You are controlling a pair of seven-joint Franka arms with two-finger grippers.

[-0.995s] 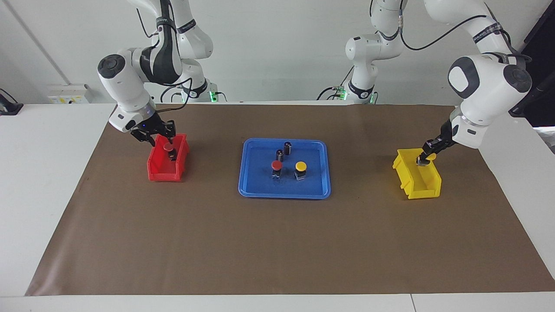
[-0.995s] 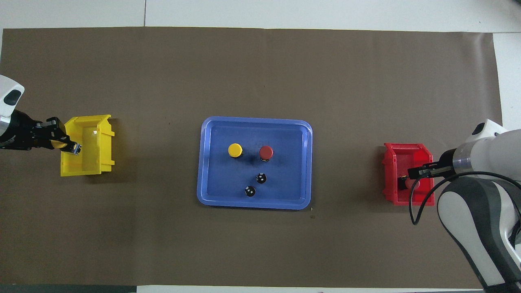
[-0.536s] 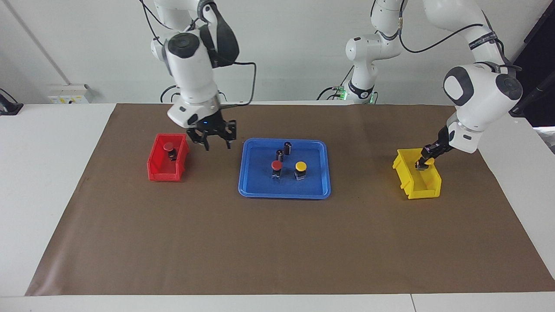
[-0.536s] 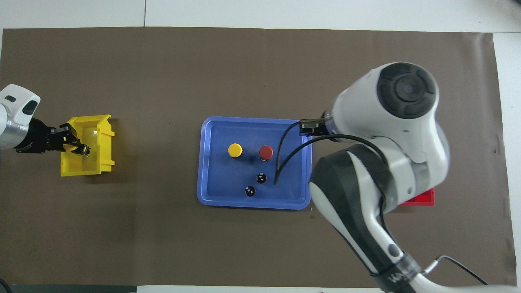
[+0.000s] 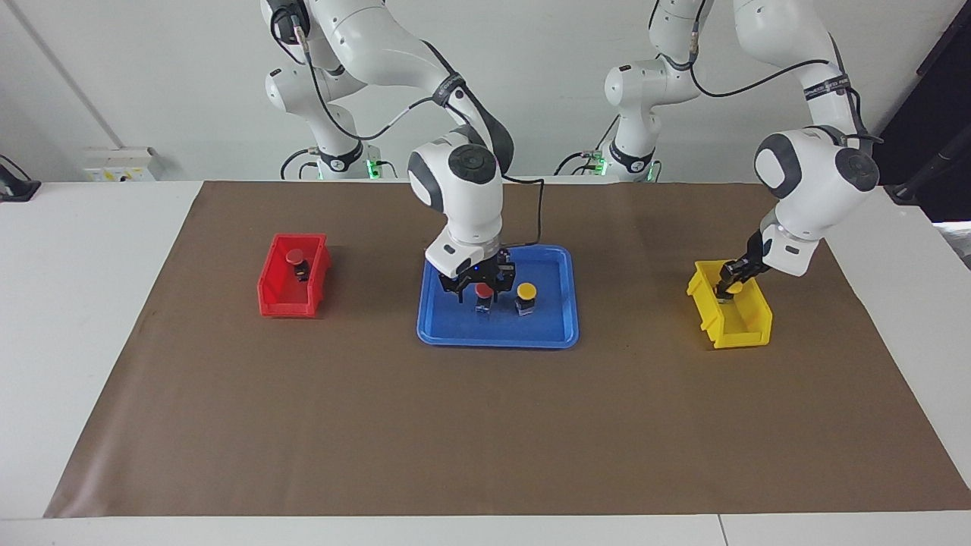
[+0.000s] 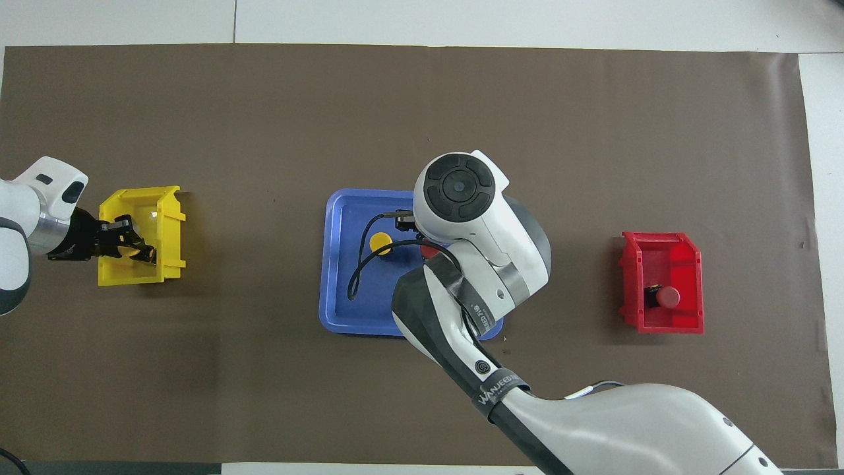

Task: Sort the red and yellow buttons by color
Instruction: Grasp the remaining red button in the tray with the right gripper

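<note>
Blue tray (image 5: 455, 334) holds one red button (image 5: 483, 291) and one yellow button (image 5: 526, 291); the right hand (image 5: 481, 287) is at the red one, grip unreadable. Overhead, its arm mostly hides the red one. Left hand (image 5: 730, 282), closed on a yellow button (image 6: 125, 248), sits in the yellow bin (image 5: 740, 334). Red bin (image 5: 284, 307) holds another red button (image 5: 295, 258), at 9 o'clock from the tray in the facing view.

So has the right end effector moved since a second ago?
Yes. The right end effector has left the red bin and now hangs over the blue tray, at the red button there.
</note>
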